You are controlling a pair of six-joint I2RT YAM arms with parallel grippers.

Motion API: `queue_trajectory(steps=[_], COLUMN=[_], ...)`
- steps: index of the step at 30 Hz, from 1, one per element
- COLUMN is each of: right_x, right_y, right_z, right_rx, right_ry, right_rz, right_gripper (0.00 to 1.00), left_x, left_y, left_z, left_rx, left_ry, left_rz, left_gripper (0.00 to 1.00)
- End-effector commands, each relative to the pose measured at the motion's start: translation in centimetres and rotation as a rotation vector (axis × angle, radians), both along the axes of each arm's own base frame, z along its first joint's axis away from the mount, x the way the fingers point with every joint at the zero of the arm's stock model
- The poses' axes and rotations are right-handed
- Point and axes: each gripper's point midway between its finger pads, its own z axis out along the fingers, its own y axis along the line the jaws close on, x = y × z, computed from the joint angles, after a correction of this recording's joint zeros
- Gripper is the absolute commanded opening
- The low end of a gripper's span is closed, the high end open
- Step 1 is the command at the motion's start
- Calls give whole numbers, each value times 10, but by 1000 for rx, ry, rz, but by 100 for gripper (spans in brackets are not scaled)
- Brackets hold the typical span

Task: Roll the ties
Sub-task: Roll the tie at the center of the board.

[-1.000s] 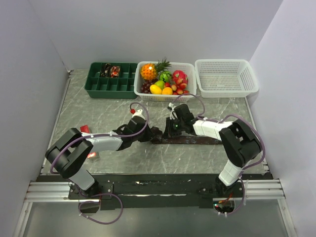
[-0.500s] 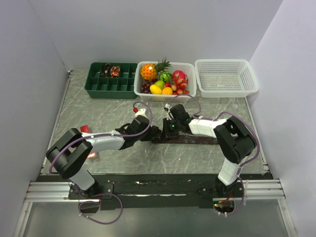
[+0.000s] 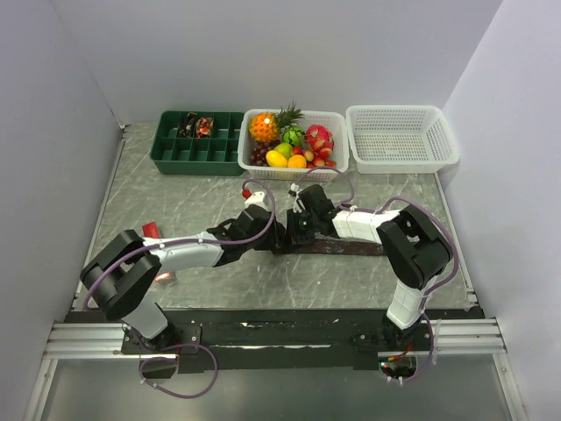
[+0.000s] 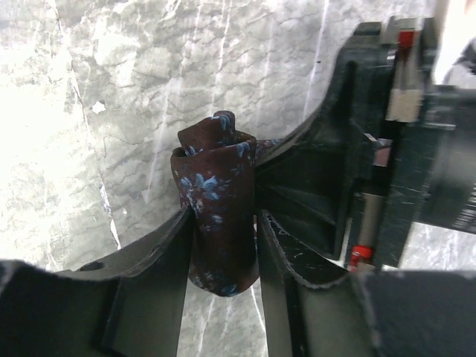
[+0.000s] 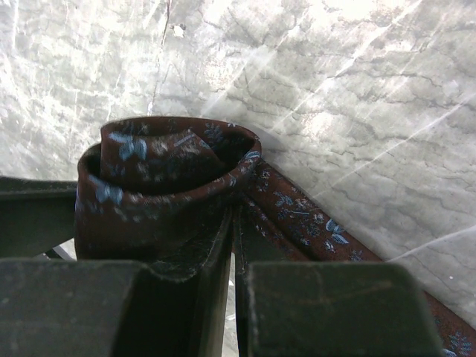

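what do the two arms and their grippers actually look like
The left arm and right arm both have chunky black joints with white shells on the links between them. A purple cable loops along each. The left gripper and right gripper are matte black, each with two flat, scuffed fingers. A small green light glows at the right wrist.

Far end of tie [image 5: 171,178] cut off by edge.

Matt cloth tie [image 4: 216,216], glossy marbled table [image 4: 111,89]
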Motion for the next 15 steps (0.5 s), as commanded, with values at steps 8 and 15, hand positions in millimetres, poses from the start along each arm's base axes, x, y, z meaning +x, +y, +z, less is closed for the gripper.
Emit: queue_trajectory(steps=[8,15], right_x=[5,2], right_y=[22,20], right_z=[9,3], right_rx=[101,94], right_ry=[-31,-10], right_rz=[15,9], right_gripper=[12,12], left_x=[-3,-9], left_y=[-14,-17], left_z=[49,42], left_rx=[-184,-230], left_ry=[-84,-67], left_rz=[-14,-23], left_gripper=[44,40])
